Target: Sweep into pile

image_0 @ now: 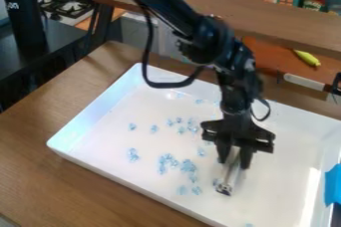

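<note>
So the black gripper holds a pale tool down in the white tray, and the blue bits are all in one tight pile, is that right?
Not quite: the camera view shows the blue bits scattered across the white tray, some single, some in loose clusters. The black gripper does hold the pale tool there.

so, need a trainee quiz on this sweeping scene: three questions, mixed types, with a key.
1. True or false: the light-blue pieces are already in one single pile.
2. What is the gripper holding?
a) a sponge
b) a slim, light-coloured tool
c) a cup
3. Fill in: a bright blue patch shows by the tray at the picture's ____ edge.

Key: 1. False, they are scattered in several clusters and single bits. 2. b. 3. right.
</note>
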Available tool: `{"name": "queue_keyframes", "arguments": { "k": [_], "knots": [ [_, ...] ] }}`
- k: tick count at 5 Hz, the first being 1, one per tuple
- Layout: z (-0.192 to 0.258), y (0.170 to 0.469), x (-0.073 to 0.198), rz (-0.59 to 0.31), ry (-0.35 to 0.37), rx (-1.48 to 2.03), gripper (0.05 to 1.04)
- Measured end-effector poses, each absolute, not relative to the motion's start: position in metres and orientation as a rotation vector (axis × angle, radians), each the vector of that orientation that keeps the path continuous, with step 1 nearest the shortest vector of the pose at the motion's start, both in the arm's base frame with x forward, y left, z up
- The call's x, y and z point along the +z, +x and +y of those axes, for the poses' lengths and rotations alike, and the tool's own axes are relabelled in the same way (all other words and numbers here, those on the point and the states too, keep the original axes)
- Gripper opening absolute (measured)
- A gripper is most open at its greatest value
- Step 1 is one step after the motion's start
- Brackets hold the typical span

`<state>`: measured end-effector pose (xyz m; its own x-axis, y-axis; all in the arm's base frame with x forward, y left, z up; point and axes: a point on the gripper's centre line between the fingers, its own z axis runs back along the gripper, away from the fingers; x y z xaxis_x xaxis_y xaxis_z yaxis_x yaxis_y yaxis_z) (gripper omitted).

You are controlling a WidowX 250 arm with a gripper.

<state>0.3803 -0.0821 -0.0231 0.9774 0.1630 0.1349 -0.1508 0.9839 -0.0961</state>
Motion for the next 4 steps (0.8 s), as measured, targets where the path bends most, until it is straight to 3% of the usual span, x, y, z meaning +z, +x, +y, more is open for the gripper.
{"name": "queue_keyframes", "arguments": {
  "k": [4],
  "knots": [
    [0.025, 0.379, -0.026, -0.075, -0.017, 0.129, 0.387]
  ]
}}
